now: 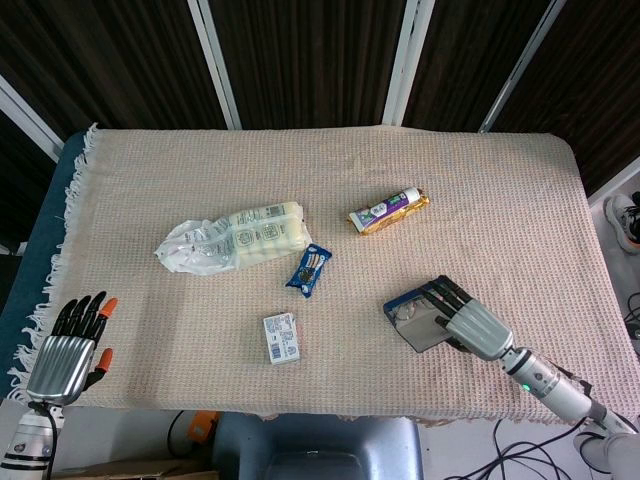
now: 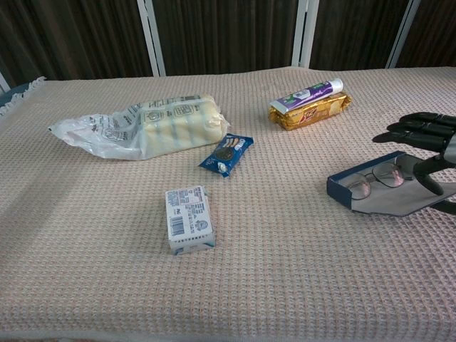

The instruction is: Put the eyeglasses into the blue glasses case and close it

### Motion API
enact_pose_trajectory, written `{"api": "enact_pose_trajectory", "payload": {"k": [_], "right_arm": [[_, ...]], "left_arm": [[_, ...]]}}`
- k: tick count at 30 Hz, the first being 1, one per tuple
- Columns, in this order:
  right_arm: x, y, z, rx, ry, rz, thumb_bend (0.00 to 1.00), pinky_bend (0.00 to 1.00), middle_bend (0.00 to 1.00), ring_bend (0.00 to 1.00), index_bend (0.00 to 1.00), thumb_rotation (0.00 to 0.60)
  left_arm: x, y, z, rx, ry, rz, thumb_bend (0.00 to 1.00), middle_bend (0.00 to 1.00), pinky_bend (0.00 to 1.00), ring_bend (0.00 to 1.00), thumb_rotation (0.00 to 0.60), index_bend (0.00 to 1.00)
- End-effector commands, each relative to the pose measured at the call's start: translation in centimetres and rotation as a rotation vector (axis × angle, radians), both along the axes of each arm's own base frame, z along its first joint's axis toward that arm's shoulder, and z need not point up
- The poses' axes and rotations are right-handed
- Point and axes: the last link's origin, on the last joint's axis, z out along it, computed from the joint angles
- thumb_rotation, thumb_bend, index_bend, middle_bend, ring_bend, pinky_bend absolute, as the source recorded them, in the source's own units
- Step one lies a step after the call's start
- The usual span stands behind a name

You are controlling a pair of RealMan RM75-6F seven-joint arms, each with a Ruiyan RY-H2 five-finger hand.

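Covering the whole table (image 1: 540,180) is a big woven cloth (image 1: 330,200) with fringe on its far left edge, and both views show that edge and the dark panels behind.

The head view also shows the left hand (image 1: 72,345) low at the near left corner, off the cloth. Its fingers are straight and spread a little, with orange tips on two of them, and it holds nothing. The chest view does not show this hand at all.

The right hand (image 1: 468,322) reaches in from the near right side, with its grey arm (image 1: 560,390) running off to the lower right. Its dark fingers (image 2: 417,132) lie stretched out over the back part of the blue glasses case (image 2: 388,192). The chest view shows the thumb dipping down onto the case. I cannot tell if the hand really grips the case or only rests on it.

The case lies open on the cloth, near the right front. The eyeglasses (image 2: 377,179) sit inside it on the grey lining, lenses toward the blue wall.

A big clear bag of pale rolls (image 1: 235,238) lies left of middle. A gold snack pack (image 1: 388,211) with a purple and white tube on top lies farther back. A small white box (image 1: 280,337) sits near the front. A little blue cookie packet (image 1: 309,268) lies between the bag and the case.
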Motion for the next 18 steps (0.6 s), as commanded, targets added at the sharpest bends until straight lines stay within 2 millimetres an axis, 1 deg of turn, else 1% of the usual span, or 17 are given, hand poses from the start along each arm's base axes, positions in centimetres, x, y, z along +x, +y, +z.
{"api": "enact_pose_trajectory", "payload": {"k": [1,3,6,12,18], "right_arm": [[-0.1,2.1,0.8,0.023,-0.009,0.013,0.63,0.00,0.18,0.00,0.78,0.600],[0.3,2.4,1.0,0.035,-0.033,0.008,0.63,0.00,0.18,0.00,0.78,0.600],[1.0,2.4,1.2,0.061,-0.072,-0.019,0.63,0.00,0.18,0.00,0.78,0.600],[2.5,1.2,1.2,0.109,-0.121,-0.101,0.63,0.00,0.18,0.00,0.78,0.600],[3.5,-0.1,0.6,0.177,-0.121,-0.201,0.63,0.00,0.18,0.00,0.77,0.600]], "left_arm": [[0.0,0.0,0.0,-0.001,0.001,0.000,0.42,0.00,0.09,0.02,0.600,0.00],[0.0,0.0,-0.1,-0.003,0.001,0.001,0.42,0.00,0.09,0.02,0.600,0.00],[0.0,0.1,-0.1,-0.004,0.003,0.003,0.42,0.00,0.09,0.02,0.600,0.00],[0.0,0.2,-0.2,-0.009,0.007,0.007,0.42,0.00,0.09,0.02,0.600,0.00],[-0.1,0.2,-0.3,-0.012,0.010,0.008,0.42,0.00,0.09,0.02,0.600,0.00]]}}
